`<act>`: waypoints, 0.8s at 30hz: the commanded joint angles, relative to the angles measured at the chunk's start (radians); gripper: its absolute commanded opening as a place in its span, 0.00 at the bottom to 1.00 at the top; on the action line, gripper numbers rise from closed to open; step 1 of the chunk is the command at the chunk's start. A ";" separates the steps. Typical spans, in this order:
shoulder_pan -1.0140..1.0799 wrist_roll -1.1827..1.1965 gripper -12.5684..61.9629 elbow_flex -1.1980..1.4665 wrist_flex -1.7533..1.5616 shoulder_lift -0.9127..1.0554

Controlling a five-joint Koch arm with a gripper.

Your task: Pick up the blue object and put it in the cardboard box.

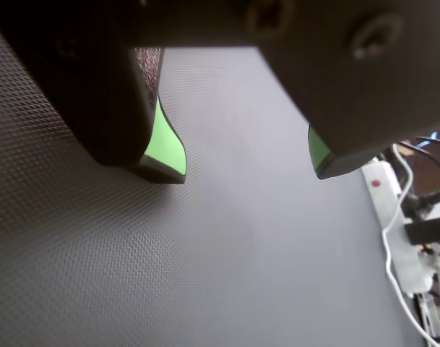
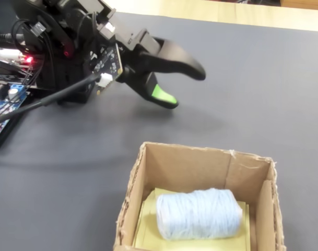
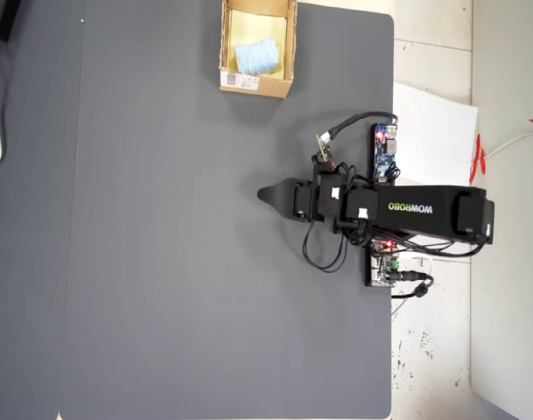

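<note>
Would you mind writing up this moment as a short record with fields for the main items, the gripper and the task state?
roll: pale blue yarn roll lying on its side inside the box
box: open cardboard box, pale yellow floor, near the mat's edge in the overhead view
gripper: gripper open and empty, green-padded fingers apart above the mat
mat: dark grey mat, bare under the gripper
task state: roll already in the box
</note>
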 commanded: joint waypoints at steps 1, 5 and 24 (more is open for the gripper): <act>0.000 0.026 0.62 0.038 0.075 0.091; -0.032 0.025 0.62 0.038 0.094 0.087; -0.032 0.020 0.62 0.038 0.109 0.084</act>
